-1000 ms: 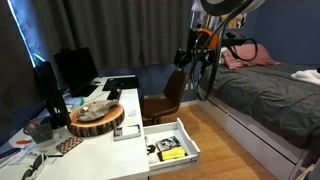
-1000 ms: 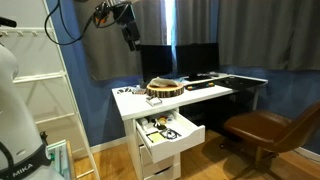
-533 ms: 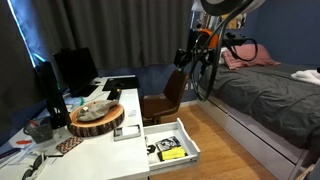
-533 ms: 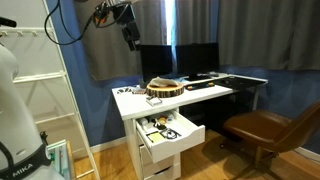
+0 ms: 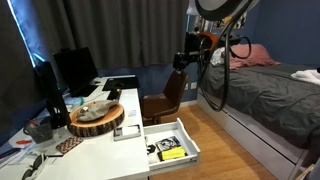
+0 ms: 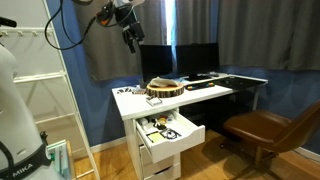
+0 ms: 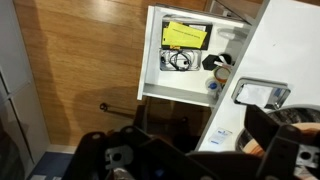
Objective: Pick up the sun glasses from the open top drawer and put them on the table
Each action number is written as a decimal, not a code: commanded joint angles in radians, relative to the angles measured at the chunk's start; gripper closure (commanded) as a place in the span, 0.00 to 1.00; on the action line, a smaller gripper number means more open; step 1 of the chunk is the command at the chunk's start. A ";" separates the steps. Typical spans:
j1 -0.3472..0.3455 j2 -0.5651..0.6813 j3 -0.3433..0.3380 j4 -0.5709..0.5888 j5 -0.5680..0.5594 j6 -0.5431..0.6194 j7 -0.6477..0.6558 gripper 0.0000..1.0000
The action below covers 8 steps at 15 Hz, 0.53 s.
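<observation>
The white top drawer (image 5: 186, 139) stands pulled out from the front of the long white table (image 5: 128, 150). In the wrist view the drawer (image 7: 151, 60) lies below me, with the black sun glasses on its floor beside a flat yellow-and-black object (image 7: 187, 34). The glasses are only a small dark shape in an exterior view (image 6: 169, 133). My gripper (image 5: 185, 56) hangs high in the air, well away from the drawer, and it also shows in an exterior view (image 6: 130, 40). In the wrist view the gripper (image 7: 195, 160) is open and empty, with its fingers (image 7: 108, 155) dark and blurred.
A round wooden slab (image 5: 97, 118) sits on the table, with monitors (image 5: 72, 68) behind it. A brown chair (image 5: 165, 100) stands next to the drawer and a bed (image 5: 265, 95) is beyond it. A white rack (image 6: 45, 110) stands beside the desk. Wood floor lies around the drawer.
The arm has turned a little, and its cable loop has swung. The drawer and its contents have not moved.
</observation>
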 commanded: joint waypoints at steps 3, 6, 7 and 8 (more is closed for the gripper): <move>0.057 0.200 -0.021 0.111 -0.101 0.052 -0.201 0.00; 0.077 0.283 -0.035 0.130 -0.148 0.114 -0.322 0.00; 0.084 0.313 -0.038 0.133 -0.161 0.148 -0.362 0.00; 0.091 0.339 -0.040 0.136 -0.174 0.179 -0.399 0.00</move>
